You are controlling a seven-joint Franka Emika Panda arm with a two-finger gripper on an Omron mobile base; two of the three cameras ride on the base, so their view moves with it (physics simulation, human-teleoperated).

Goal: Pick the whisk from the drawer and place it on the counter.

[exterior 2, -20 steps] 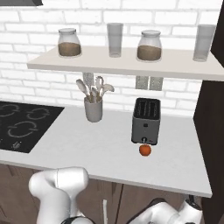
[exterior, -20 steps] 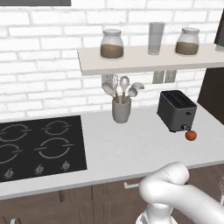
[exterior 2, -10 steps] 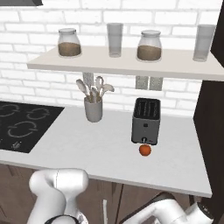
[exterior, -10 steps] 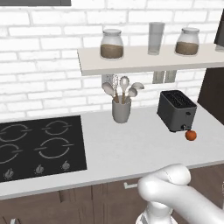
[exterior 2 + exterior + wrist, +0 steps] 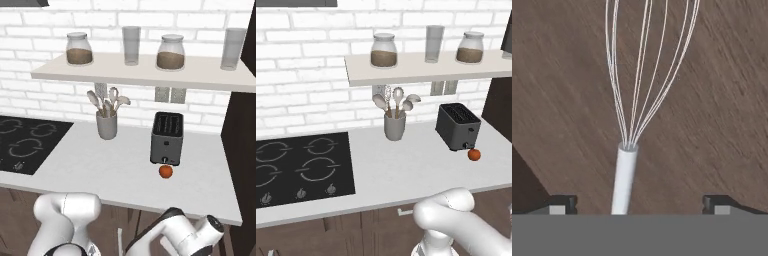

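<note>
In the hand view the whisk (image 5: 626, 170) lies on the brown wooden drawer floor (image 5: 722, 100), its thin white handle pointing toward me and its fine wire loops (image 5: 647, 60) fanning away. My gripper (image 5: 639, 204) is open just above it, the handle running between the two widely spread fingertips (image 5: 562, 202) without touching either. The pale counter (image 5: 406, 170) with its black cooktop (image 5: 301, 167) stretches above my arm, which reaches down below the counter's front edge (image 5: 175, 235).
On the counter stand a grey cup of wooden spoons (image 5: 394, 125), a dark toaster (image 5: 457, 126) and a small red-orange fruit (image 5: 474, 155). A beige wall shelf (image 5: 421, 67) carries jars and glasses. A dark drawer wall (image 5: 524, 180) shows beside the left fingertip.
In the right base view the arm below the counter edge has shifted slightly. Nothing on the counter has moved.
</note>
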